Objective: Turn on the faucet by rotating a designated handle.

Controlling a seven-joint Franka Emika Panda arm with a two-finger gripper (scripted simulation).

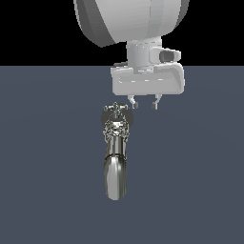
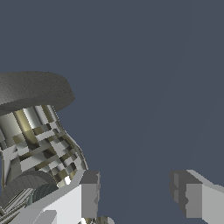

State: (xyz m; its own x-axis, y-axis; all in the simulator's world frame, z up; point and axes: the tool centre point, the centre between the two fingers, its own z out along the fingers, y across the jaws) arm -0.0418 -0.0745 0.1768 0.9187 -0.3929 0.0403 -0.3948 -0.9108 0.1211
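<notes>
We are only starting: our claw hangs open and empty in the middle of the frame, just beside the faucet, and its handle is not yet grabbed or turned.

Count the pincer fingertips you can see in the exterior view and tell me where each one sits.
2. One fingertip hangs just to the exterior view's right of the faucet top, near the handle; the other is farther right, over bare floor.
</notes>
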